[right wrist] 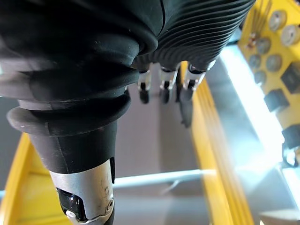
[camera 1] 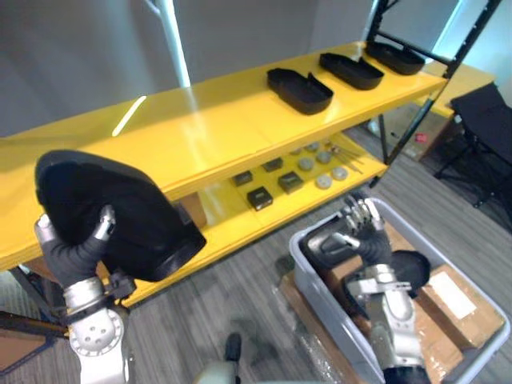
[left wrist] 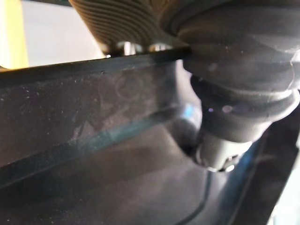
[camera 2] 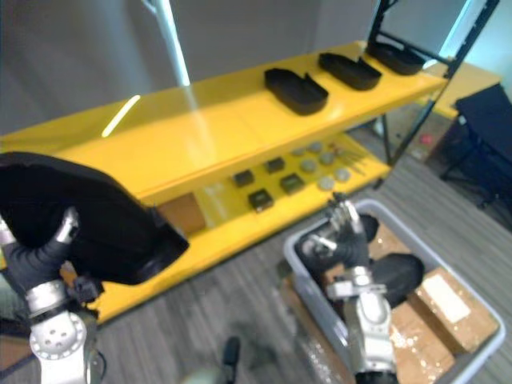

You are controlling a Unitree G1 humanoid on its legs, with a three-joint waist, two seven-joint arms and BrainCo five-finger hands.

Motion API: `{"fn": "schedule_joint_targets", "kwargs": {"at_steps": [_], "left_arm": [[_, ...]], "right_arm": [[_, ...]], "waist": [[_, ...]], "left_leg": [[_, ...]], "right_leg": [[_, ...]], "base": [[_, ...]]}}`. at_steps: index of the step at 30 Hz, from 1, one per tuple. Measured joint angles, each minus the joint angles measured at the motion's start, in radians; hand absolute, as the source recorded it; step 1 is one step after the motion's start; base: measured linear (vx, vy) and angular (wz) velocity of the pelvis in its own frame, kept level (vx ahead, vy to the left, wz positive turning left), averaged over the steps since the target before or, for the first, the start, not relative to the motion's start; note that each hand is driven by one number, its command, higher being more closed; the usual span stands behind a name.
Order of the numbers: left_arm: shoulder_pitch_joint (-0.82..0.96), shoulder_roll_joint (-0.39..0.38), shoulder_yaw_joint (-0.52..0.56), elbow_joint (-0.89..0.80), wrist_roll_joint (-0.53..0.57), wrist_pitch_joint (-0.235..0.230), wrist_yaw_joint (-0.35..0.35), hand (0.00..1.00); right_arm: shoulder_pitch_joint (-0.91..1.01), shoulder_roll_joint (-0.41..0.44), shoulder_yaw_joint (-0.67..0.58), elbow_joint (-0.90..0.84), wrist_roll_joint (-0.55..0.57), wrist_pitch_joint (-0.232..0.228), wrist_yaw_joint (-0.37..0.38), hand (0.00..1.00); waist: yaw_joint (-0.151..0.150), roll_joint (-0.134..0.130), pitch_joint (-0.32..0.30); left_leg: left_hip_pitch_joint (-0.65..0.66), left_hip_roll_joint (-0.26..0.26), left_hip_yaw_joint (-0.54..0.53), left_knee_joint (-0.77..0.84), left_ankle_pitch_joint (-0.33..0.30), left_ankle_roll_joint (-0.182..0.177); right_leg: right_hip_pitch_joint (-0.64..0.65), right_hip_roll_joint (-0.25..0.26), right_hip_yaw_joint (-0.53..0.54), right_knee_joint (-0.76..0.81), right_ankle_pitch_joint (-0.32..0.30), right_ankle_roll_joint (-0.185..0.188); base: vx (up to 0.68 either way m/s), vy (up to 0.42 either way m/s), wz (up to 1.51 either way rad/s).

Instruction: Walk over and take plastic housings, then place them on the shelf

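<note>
Left robot hand [camera 1: 76,254] clutching black plastic housing [camera 1: 140,212] before yellow shelf [camera 1: 216,128], right robot hand [camera 1: 366,234] unclenched over grey bin [camera 1: 314,292]

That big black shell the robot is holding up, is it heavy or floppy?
Probably light: the left hand alone holds the black housing up. It looks stiff, showing no sag. Its smooth surface might slip.

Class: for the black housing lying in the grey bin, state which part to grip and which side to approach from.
Likely the exposed upper edge of the black housing, from above: walls of the grey bin and cardboard boxes block its sides.
</note>
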Motion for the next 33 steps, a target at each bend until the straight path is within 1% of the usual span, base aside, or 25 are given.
{"fn": "schedule_joint_targets", "kwargs": {"at_steps": [1, 2, 3, 4, 8, 10, 12, 13, 14, 15, 16, 17, 18, 19, 20, 21, 22, 23, 25, 26, 27, 29, 31, 32, 33], "left_arm": [[0.013, -0.011, 0.000, 0.000, 0.000, 0.000, -0.003, 1.00], [0.028, -0.018, 0.000, 0.000, 0.000, -0.001, -0.004, 1.00], [0.030, -0.026, 0.000, 0.001, -0.001, -0.001, -0.005, 1.00], [0.044, -0.041, -0.003, 0.001, -0.002, -0.003, -0.006, 1.00], [0.083, -0.043, -0.009, -0.001, -0.002, -0.011, -0.015, 1.00], [0.083, -0.043, -0.008, -0.002, -0.002, -0.022, -0.029, 1.00], [0.083, -0.043, -0.002, -0.015, 0.000, -0.035, -0.040, 1.00], [0.083, -0.042, 0.005, -0.024, 0.000, -0.037, -0.044, 1.00], [0.082, -0.040, 0.019, -0.042, -0.001, -0.040, -0.048, 1.00], [0.080, -0.039, 0.024, -0.046, -0.001, -0.043, -0.048, 1.00], [0.064, -0.032, 0.024, -0.046, 0.000, -0.043, -0.048, 1.00], [0.039, -0.013, 0.023, -0.046, -0.001, -0.044, -0.052, 1.00], [0.025, -0.001, 0.023, -0.043, -0.001, -0.045, -0.053, 1.00], [0.000, 0.033, 0.023, -0.035, 0.002, -0.045, -0.052, 1.00], [-0.023, 0.068, 0.018, -0.031, 0.009, -0.044, -0.046, 1.00], [-0.040, 0.087, 0.015, -0.024, 0.009, -0.045, -0.045, 1.00], [-0.081, 0.107, 0.008, 0.001, 0.010, -0.042, -0.039, 1.00], [-0.117, 0.121, 0.004, 0.023, 0.009, -0.040, -0.035, 1.00], [-0.163, 0.140, -0.005, 0.060, 0.008, -0.033, -0.033, 1.00], [-0.187, 0.143, -0.007, 0.075, 0.009, -0.020, -0.017, 1.00], [-0.191, 0.143, -0.009, 0.077, 0.010, -0.017, -0.009, 1.00], [-0.188, 0.142, -0.016, 0.077, 0.007, 0.005, 0.008, 1.00], [-0.168, 0.142, -0.015, 0.076, 0.007, 0.019, 0.012, 1.00], [-0.147, 0.111, -0.018, 0.079, 0.007, 0.034, 0.014, 1.00], [-0.120, 0.091, -0.022, 0.072, 0.005, 0.037, 0.007, 1.00]], "right_arm": [[-0.001, 0.000, 0.001, 0.000, 0.000, 0.000, 0.000, 0.00], [0.001, 0.000, -0.001, 0.000, 0.000, -0.005, 0.001, 0.00], [0.003, -0.001, -0.001, 0.000, 0.000, -0.006, 0.001, 0.00], [0.011, -0.003, -0.001, 0.000, 0.000, -0.006, 0.005, 0.00], [0.054, -0.004, -0.002, -0.001, -0.002, -0.008, 0.024, 0.00], [0.056, -0.002, -0.001, -0.001, -0.002, -0.009, 0.024, 0.00], [0.054, 0.008, -0.001, -0.003, -0.002, -0.024, 0.024, 0.00], [0.051, 0.011, 0.001, -0.003, -0.002, -0.031, 0.024, 0.00], [0.046, 0.019, -0.001, -0.003, -0.002, -0.044, 0.024, 0.00], [0.043, 0.017, -0.003, -0.003, -0.002, -0.051, 0.025, 0.00], [0.034, 0.011, -0.011, -0.003, -0.001, -0.056, 0.027, 0.00], [0.020, 0.010, -0.019, -0.003, 0.001, -0.064, 0.040, 0.00], [0.013, 0.010, -0.020, -0.003, 0.001, -0.073, 0.045, 0.00], [-0.002, 0.011, -0.020, -0.002, 0.002, -0.086, 0.054, 0.00], [-0.015, 0.012, -0.019, 0.003, 0.011, -0.107, 0.071, 0.00], [-0.020, 0.013, -0.019, 0.003, 0.016, -0.119, 0.080, 0.00], [-0.031, 0.009, -0.019, 0.001, 0.031, -0.132, 0.095, 0.00], [-0.041, 0.007, -0.018, -0.004, 0.032, -0.134, 0.111, 0.00], [-0.042, 0.003, -0.016, -0.010, 0.032, -0.134, 0.123, 0.00], [-0.043, -0.007, -0.001, -0.017, 0.036, -0.132, 0.138, 0.00], [-0.043, -0.010, 0.004, -0.018, 0.038, -0.131, 0.148, 0.00], [-0.046, -0.020, 0.016, -0.029, 0.043, -0.122, 0.174, 0.00], [-0.055, -0.029, 0.037, -0.036, 0.052, -0.112, 0.197, 0.00], [-0.066, -0.042, 0.043, -0.033, 0.052, -0.103, 0.198, 0.00], [-0.078, -0.044, 0.042, -0.032, 0.055, -0.090, 0.196, 0.00]], "waist": [[0.001, 0.007, 0.006], [0.000, 0.012, 0.019], [-0.003, 0.019, 0.025], [-0.011, 0.042, 0.036], [-0.022, 0.059, 0.028], [-0.020, 0.054, 0.027], [-0.014, 0.039, 0.021], [-0.008, 0.029, 0.025], [0.005, 0.008, 0.028], [0.007, 0.000, 0.029], [0.004, -0.001, 0.031], [0.004, -0.007, 0.036], [0.004, -0.011, 0.039], [0.003, -0.021, 0.048], [-0.013, -0.018, 0.057], [-0.021, -0.018, 0.057], [-0.033, -0.012, 0.060], [-0.045, -0.009, 0.062], [-0.048, -0.009, 0.062], [-0.049, -0.007, 0.062], [-0.049, -0.006, 0.062], [-0.041, -0.011, 0.059], [-0.031, -0.049, 0.035], [-0.030, -0.033, 0.026], [-0.026, -0.016, 0.023]], "left_leg": [[0.000, 0.006, 0.003, 0.000, 0.004, -0.006], [0.000, 0.011, 0.004, 0.000, 0.013, -0.018], [0.000, 0.016, 0.002, -0.001, 0.017, -0.022], [0.004, 0.035, 0.001, -0.001, 0.020, -0.023], [-0.001, 0.063, 0.049, 0.000, 0.016, -0.025], [-0.007, 0.062, 0.082, 0.000, 0.017, -0.025], [-0.020, 0.037, 0.096, 0.000, 0.024, -0.017], [-0.021, 0.028, 0.099, 0.000, 0.024, -0.017], [-0.021, 0.008, 0.122, 0.000, 0.014, -0.006], [-0.020, 0.000, 0.129, 0.000, 0.007, -0.002], [-0.016, -0.013, 0.117, 0.000, -0.001, 0.009], [-0.001, -0.021, 0.115, 0.000, -0.013, 0.022], [0.011, -0.026, 0.112, 0.000, -0.021, 0.026], [0.047, -0.034, 0.100, 0.000, -0.044, 0.037], [0.081, -0.029, 0.065, 0.000, -0.063, 0.045], [0.093, -0.025, 0.043, 0.000, -0.073, 0.053], [0.113, -0.009, 0.005, 0.000, -0.083, 0.060], [0.130, 0.000, -0.025, 0.000, -0.090, 0.063], [0.147, 0.003, -0.057, 0.000, -0.099, 0.060], [0.156, 0.000, -0.092, 0.000, -0.110, 0.054], [0.156, -0.002, -0.104, 0.000, -0.114, 0.051], [0.150, -0.012, -0.134, 0.000, -0.135, 0.031], [0.137, -0.044, -0.126, 0.000, -0.154, 0.018], [0.137, -0.028, -0.115, 0.001, -0.164, 0.010], [0.122, -0.017, -0.099, 0.026, -0.162, -0.007]], "right_leg": [[0.000, 0.006, 0.012, -0.002, -0.021, 0.002], [0.006, 0.010, 0.014, -0.006, -0.064, 0.027], [0.009, 0.014, 0.014, -0.007, -0.071, 0.051], [0.012, 0.032, 0.010, -0.002, -0.075, 0.052], [0.031, 0.047, -0.046, 0.001, -0.089, 0.050], [0.040, 0.042, -0.073, 0.000, -0.089, 0.053], [0.046, 0.020, -0.103, 0.001, -0.093, 0.060], [0.048, 0.009, -0.109, 0.005, -0.096, 0.063], [0.049, -0.017, -0.119, 0.022, -0.095, 0.066], [0.047, -0.027, -0.121, 0.045, -0.092, 0.069], [0.016, -0.063, -0.120, 0.156, -0.083, 0.062], [-0.045, -0.116, -0.088, 0.326, -0.062, 0.029], [-0.081, -0.141, -0.060, 0.418, -0.035, -0.008], [-0.146, -0.181, 0.012, 0.585, 0.077, -0.067], [-0.204, -0.195, 0.083, 0.709, 0.168, -0.044], [-0.231, -0.187, 0.108, 0.747, 0.116, -0.045], [-0.270, -0.148, 0.136, 0.757, -0.006, -0.040], [-0.291, -0.098, 0.153, 0.685, -0.061, -0.032], [-0.295, -0.043, 0.181, 0.521, -0.084, -0.030], [-0.299, -0.004, 0.216, 0.380, -0.082, -0.028], [-0.299, 0.009, 0.224, 0.332, -0.080, -0.026], [-0.277, 0.042, 0.230, 0.172, -0.049, -0.011], [-0.236, 0.046, 0.230, 0.056, 0.019, -0.022], [-0.206, 0.056, 0.218, 0.006, 0.068, 0.013], [-0.185, 0.069, 0.204, -0.027, 0.073, 0.013]], "base": [[-0.13, -0.127, -0.12], [-0.15, -0.138, -0.06], [-0.20, -0.164, 0.05], [-0.20, -0.110, 0.12], [-0.12, -0.058, 0.30], [-0.01, -0.002, 0.43], [0.04, 0.018, 0.43], [0.07, 0.034, 0.27], [0.07, 0.039, 0.14], [0.11, 0.050, 0.31], [0.14, 0.115, 0.40], [0.14, 0.126, 0.41], [0.17, 0.146, 0.31], [0.19, 0.078, 0.40], [0.21, 0.043, 0.51], [0.22, -0.005, 0.69], [0.23, -0.008, 0.75], [0.23, -0.002, 0.77], [0.22, -0.045, 0.71], [0.20, -0.097, 0.71], [0.17, -0.124, 0.69], [0.16, -0.174, 0.60], [0.20, -0.214, 0.50], [0.24, -0.185, 0.39], [0.25, -0.160, 0.41]]}}
